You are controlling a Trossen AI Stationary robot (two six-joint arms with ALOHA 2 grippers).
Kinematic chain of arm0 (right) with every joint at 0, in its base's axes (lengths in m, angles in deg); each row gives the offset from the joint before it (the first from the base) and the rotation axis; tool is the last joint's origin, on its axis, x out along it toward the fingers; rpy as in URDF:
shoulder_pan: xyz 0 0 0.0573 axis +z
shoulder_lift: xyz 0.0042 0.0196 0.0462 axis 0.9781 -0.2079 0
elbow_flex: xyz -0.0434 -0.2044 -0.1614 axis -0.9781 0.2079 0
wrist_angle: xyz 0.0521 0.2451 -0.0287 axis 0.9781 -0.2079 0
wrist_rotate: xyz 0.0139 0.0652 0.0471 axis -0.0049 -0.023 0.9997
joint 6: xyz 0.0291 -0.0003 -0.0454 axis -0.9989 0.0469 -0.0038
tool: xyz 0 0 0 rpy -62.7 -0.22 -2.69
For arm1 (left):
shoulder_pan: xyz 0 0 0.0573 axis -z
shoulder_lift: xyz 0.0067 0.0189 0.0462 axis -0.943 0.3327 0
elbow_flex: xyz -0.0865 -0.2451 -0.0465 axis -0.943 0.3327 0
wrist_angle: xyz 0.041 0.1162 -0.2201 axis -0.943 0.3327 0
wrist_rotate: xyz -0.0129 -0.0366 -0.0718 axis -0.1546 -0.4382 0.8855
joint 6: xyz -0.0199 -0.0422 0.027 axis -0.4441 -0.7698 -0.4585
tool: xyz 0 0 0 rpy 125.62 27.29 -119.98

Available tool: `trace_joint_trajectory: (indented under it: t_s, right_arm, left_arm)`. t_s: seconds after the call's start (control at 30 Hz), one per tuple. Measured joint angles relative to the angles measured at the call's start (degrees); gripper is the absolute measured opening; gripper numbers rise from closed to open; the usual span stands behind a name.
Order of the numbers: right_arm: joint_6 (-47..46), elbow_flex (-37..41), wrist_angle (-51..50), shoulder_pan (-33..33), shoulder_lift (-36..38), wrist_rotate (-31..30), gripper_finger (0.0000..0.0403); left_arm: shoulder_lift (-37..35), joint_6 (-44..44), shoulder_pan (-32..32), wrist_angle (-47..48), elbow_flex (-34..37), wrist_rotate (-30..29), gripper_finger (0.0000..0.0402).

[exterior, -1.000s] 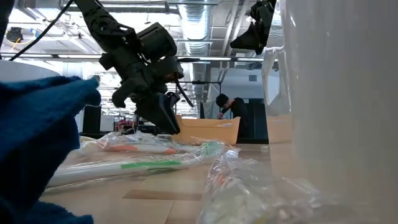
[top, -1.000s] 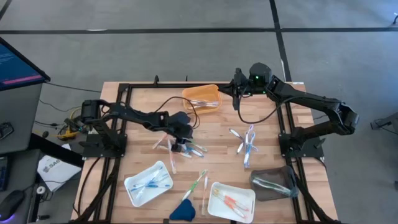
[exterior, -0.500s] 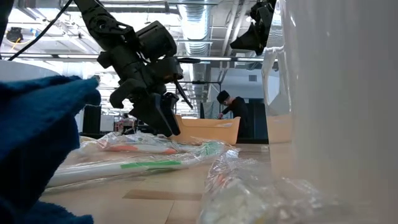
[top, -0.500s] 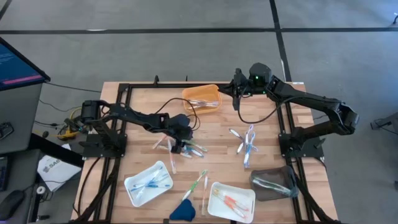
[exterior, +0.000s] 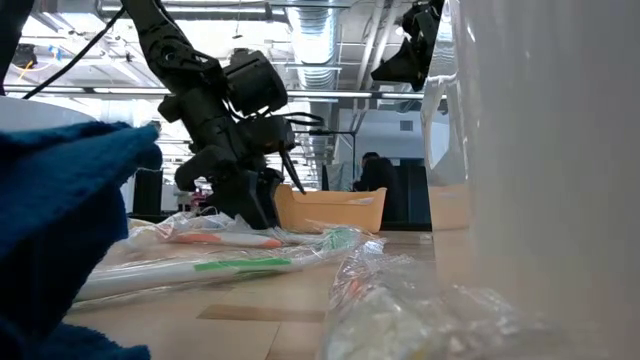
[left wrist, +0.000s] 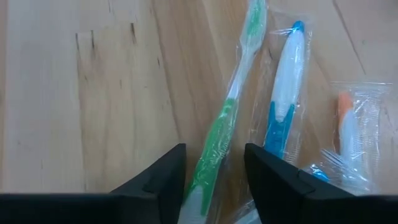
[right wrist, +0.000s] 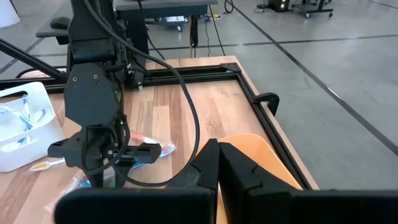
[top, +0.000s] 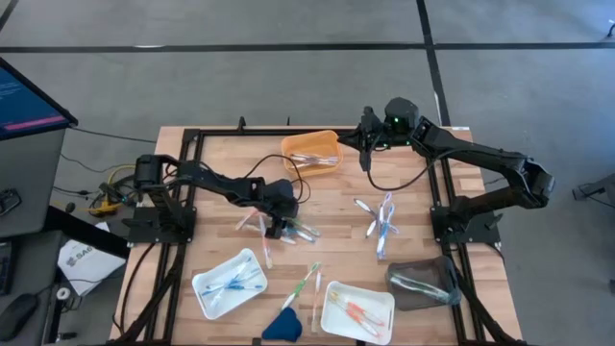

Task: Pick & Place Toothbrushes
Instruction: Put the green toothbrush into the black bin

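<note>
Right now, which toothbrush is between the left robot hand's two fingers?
The green toothbrush. Its handle runs into the gap of the open left gripper; the blue one and orange one lie off to one side.

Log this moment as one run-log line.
left gripper: open, straddling green toothbrush | right gripper: shut, above orange tray

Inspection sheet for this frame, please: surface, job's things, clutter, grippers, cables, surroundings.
Surface: wooden table inside a black frame.
Job's things: wrapped toothbrushes loose in two clusters, one mid-table and one to its right; others lie in the two white trays, the orange tray and the dark tray.
Clutter: dark-blue cloth at the near edge.
Grippers: left gripper open, low over a green toothbrush that lies between its fingers; right gripper shut, raised by the orange tray.
Cables: black cable drooping from the right arm; wires by the left base.
Surroundings: monitor left of the table; grey floor.
</note>
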Motion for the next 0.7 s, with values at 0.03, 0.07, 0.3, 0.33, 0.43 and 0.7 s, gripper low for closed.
trace_joint_trajectory:
  t_s: [0.03,0.07,0.3,0.33,0.43,0.7]
  right_arm:
    - [0.0,0.0,0.0,0.0,0.0,0.0,0.0000]
    - [0.0,0.0,0.0,0.0,0.0,0.0,0.0000]
    - [0.0,0.0,0.0,0.0,0.0,0.0,0.0000]
    - [0.0,0.0,0.0,0.0,0.0,0.0,0.0000]
    - [0.0,0.0,0.0,0.0,0.0,0.0,0.0000]
    - [0.0,0.0,-0.5,0.0,0.0,0.0,0.0000]
  left_arm:
    - [0.0,0.0,0.0,0.0,0.0,-0.3,0.0150]
    - [0.0,0.0,0.0,0.0,0.0,-0.7,0.0144]
    - [0.0,0.2,0.0,-0.1,0.0,-1.6,0.0076]
    - [0.0,0.2,0.0,-0.1,0.0,-1.7,0.0064]
    - [0.0,0.2,0.0,-0.2,0.0,-2.0,0.0035]
    - [-3.5,-0.1,0.0,-0.5,0.1,-4.0,0.0048]
